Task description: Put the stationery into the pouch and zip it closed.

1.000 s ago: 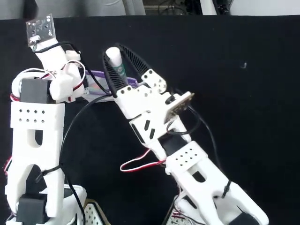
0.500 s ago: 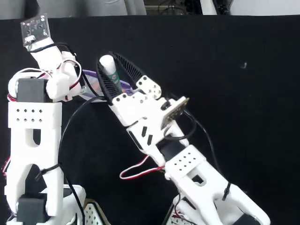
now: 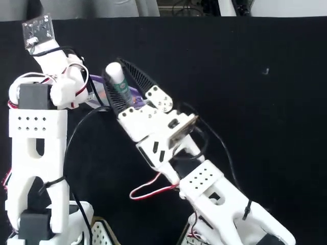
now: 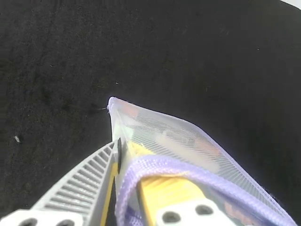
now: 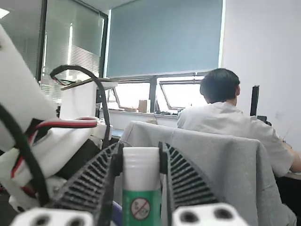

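Note:
My right gripper (image 3: 116, 71) is shut on a glue stick (image 3: 118, 81) with a white cap and green body, held upright just above the pouch (image 3: 100, 88). In the right wrist view the glue stick (image 5: 140, 188) stands between the black ribbed fingers (image 5: 84, 188) of the right gripper (image 5: 140, 151). The pouch (image 4: 174, 141) is translucent with a purple zipper edge and shows coloured items inside. My left gripper (image 4: 124, 151) is shut on the pouch's edge near one corner, holding it up off the black table (image 3: 245, 76).
One white arm stands at the left of the table and the other reaches in from the lower right, with their cables hanging loose between them (image 3: 148, 190). The black cloth to the right and at the far side is bare. Grey fabric hangs beyond the table's far edge (image 3: 102, 7).
My right gripper has carried the glue stick to the left, closer to the pouch and the left arm. The left arm shifted slightly left at first, then held still.

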### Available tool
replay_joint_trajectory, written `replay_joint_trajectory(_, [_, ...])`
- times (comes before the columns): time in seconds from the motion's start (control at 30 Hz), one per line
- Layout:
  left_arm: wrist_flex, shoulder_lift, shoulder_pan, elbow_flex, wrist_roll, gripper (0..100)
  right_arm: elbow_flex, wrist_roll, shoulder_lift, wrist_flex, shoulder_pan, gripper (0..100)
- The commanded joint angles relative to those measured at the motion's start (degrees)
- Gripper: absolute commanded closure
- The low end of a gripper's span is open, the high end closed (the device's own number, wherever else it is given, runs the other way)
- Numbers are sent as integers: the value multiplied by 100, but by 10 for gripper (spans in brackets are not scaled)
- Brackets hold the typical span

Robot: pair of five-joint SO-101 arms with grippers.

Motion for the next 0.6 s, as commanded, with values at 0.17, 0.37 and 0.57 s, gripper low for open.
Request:
replay_joint_trajectory(0.17, [-114, 730, -242, -804, 53, 971, 312, 220, -655, 70, -352, 948])
replay_joint_trajectory(0.37, [-114, 985, -435, -1033, 62, 971, 295, 220, -576, 70, -334, 948])
replay_joint_trajectory(0.57, [220, 941, -365, -1218, 62, 971, -57, 229, 48, 70, -211, 949])
